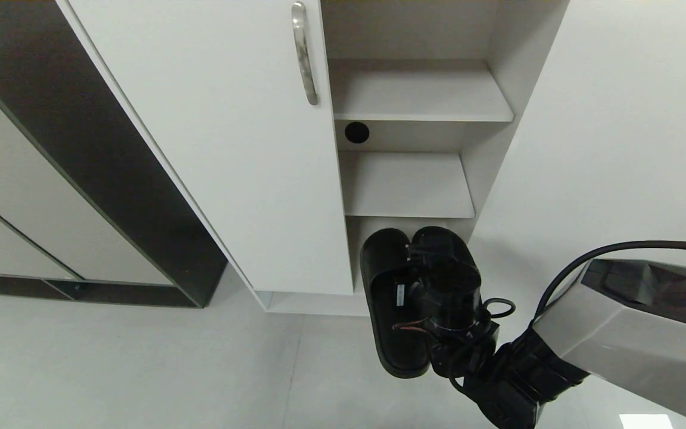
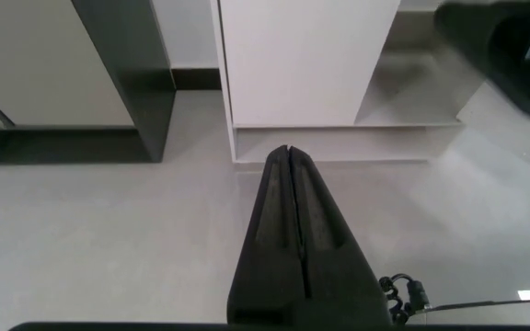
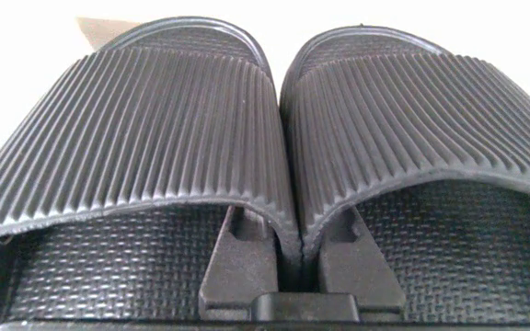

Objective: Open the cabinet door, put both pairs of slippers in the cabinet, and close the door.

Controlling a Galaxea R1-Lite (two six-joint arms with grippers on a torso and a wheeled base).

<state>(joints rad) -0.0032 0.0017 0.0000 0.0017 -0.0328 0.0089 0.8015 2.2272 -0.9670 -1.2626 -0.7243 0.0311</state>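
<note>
A pair of black slippers is clamped by its inner straps in the right gripper at the mouth of the cabinet's lowest compartment. The left gripper's fingers are pressed together.

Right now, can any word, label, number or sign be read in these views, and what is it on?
No text can be read in any view.
Pale tag on the black slippers in the right gripper: too small to read.
Cabinet door and shelves: no print.
</note>
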